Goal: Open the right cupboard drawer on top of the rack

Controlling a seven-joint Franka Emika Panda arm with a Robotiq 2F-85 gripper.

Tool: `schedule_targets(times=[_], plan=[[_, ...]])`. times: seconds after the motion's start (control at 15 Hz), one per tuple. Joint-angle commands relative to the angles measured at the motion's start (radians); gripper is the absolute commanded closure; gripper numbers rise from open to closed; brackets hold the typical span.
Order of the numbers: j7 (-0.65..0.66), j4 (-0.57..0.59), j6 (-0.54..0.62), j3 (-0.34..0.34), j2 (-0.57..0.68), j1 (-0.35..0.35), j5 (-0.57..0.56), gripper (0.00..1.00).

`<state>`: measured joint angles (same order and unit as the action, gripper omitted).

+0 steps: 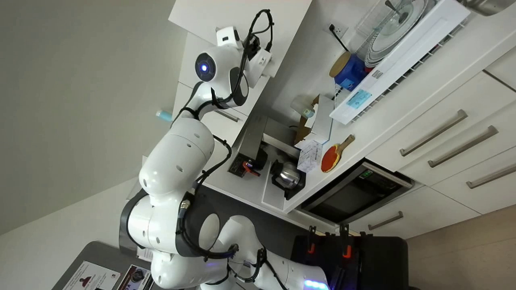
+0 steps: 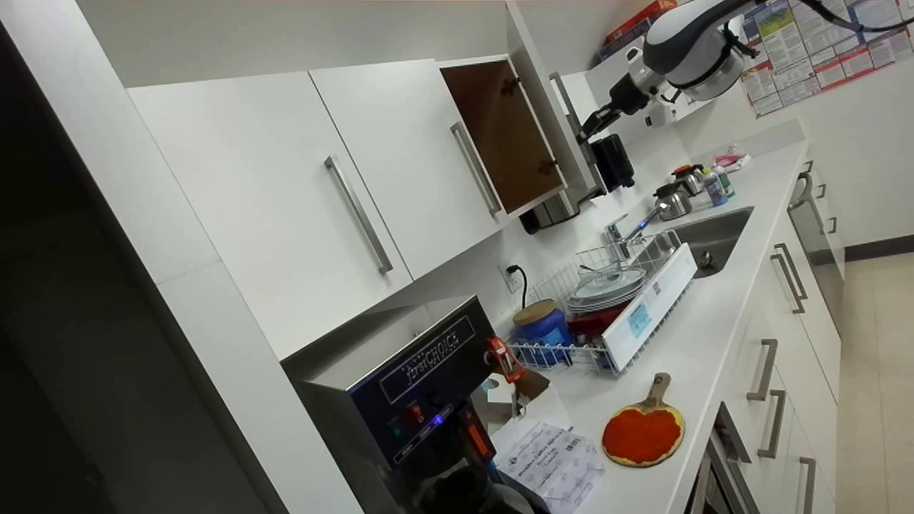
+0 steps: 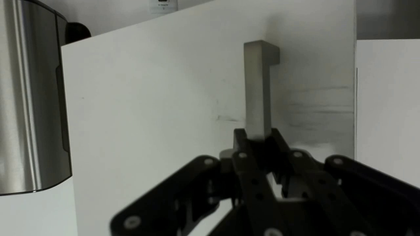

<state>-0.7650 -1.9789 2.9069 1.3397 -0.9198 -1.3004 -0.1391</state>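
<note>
Wrist view: gripper has its blk fingers pinched on the handle, one each side; upper part of the bar sticks out past the tips, the rest is hidden behind the gripper. Handle is on the white door, w/ faint dark scuffs btwn it and the door's R edge. At L, just past the door's edge in view, a steel unit; at R, another white panel. In an exterior view the door stands open on the R side of a brown interior; gripper's at its handle, approx. mid-length. Two flat fronts, each w/ a bar handle, sit L of it. Counter below: wire rack w/ plates & blue tub, sink beyond, red paddle nearer, blk-faced machine at front. In an exterior view the arm reaches up to the upper cabs; fingers can't be made out there, nor can I tell for sure which white panel is the door. Blk oven w/ green display sits in the lower fronts; steel pot on the counter, patterned box btwn it & the paddle.
</note>
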Motion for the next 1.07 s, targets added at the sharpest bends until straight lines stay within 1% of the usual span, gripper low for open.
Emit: schedule_targets(times=[0.0,0.2,0.4,0.47,0.53,0.67,0.8,0.87,0.93,1.0], plan=[[0.095,-0.027,-0.057,-0.077,-0.030,0.089,0.058,0.57],[0.067,-0.027,-0.087,-0.098,-0.069,0.098,0.064,0.56],[0.006,-0.028,-0.136,-0.130,-0.149,0.097,0.057,0.56],[0.001,-0.027,-0.160,-0.138,-0.163,0.097,0.062,0.53],[0.010,-0.027,-0.186,-0.151,-0.177,0.103,0.069,0.49],[0.022,-0.019,-0.264,-0.189,-0.204,0.110,0.089,0.33],[0.053,-0.014,-0.357,-0.231,-0.229,0.115,0.136,0.17],[0.084,-0.018,-0.373,-0.246,-0.212,0.132,0.154,0.08],[0.115,-0.026,-0.367,-0.255,-0.187,0.151,0.159,0.02],[0.143,-0.036,-0.353,-0.263,-0.161,0.174,0.154,0.00]])
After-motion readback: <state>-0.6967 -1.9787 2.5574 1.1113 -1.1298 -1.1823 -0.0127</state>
